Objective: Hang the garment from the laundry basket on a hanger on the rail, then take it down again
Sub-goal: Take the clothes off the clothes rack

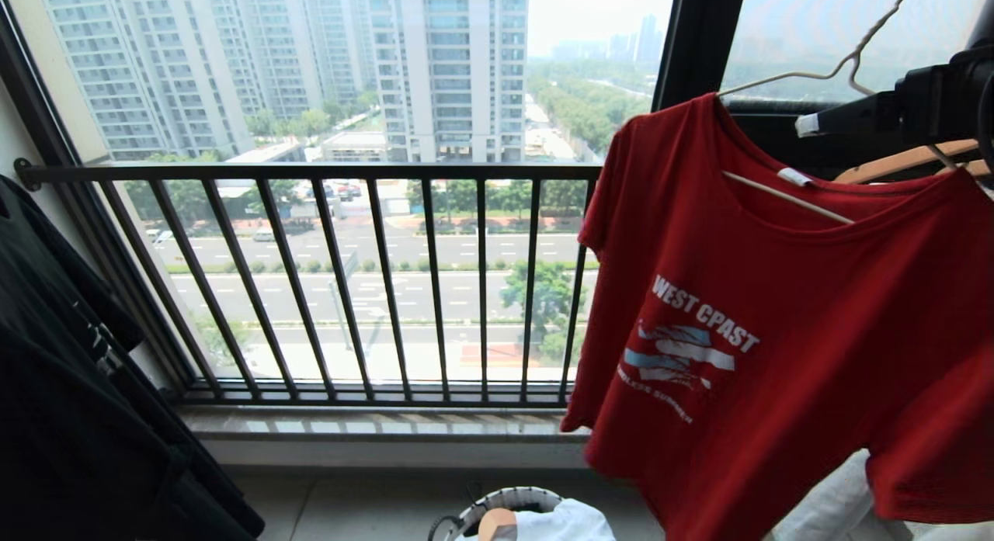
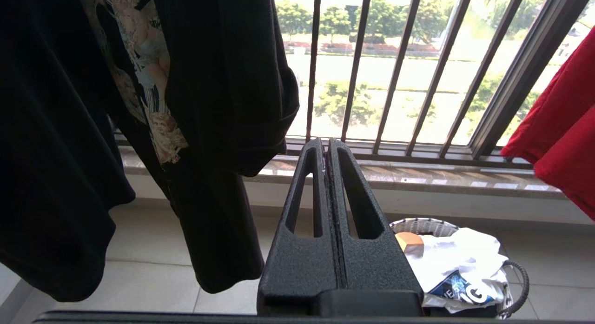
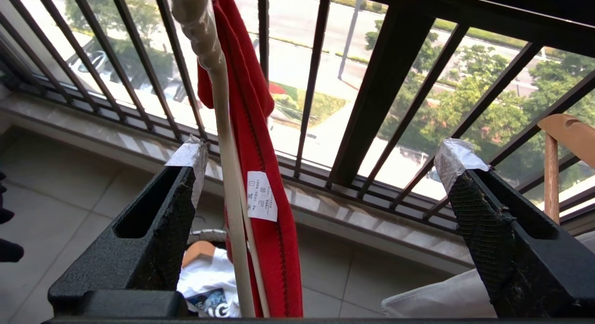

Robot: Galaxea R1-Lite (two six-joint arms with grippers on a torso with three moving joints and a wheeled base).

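Black cloth, a printed T-shirt (image 1: 70, 386), hangs at nine o'clock in the head view. Beside it in the left wrist view, the left gripper (image 2: 325, 145) sits idle, jaws pressed together on nothing. At six o'clock the laundry basket (image 1: 505, 498) stands on the floor below the window railing (image 1: 311, 172), holding white cloth. At three o'clock the red garment (image 1: 776, 331) is draped on the white hanger (image 1: 784, 195). The right gripper (image 3: 320, 161) has its jaws wide apart either side of hanger and shirt, gripping neither. Hanging looks done, though the rail is out of view; taking down remains.
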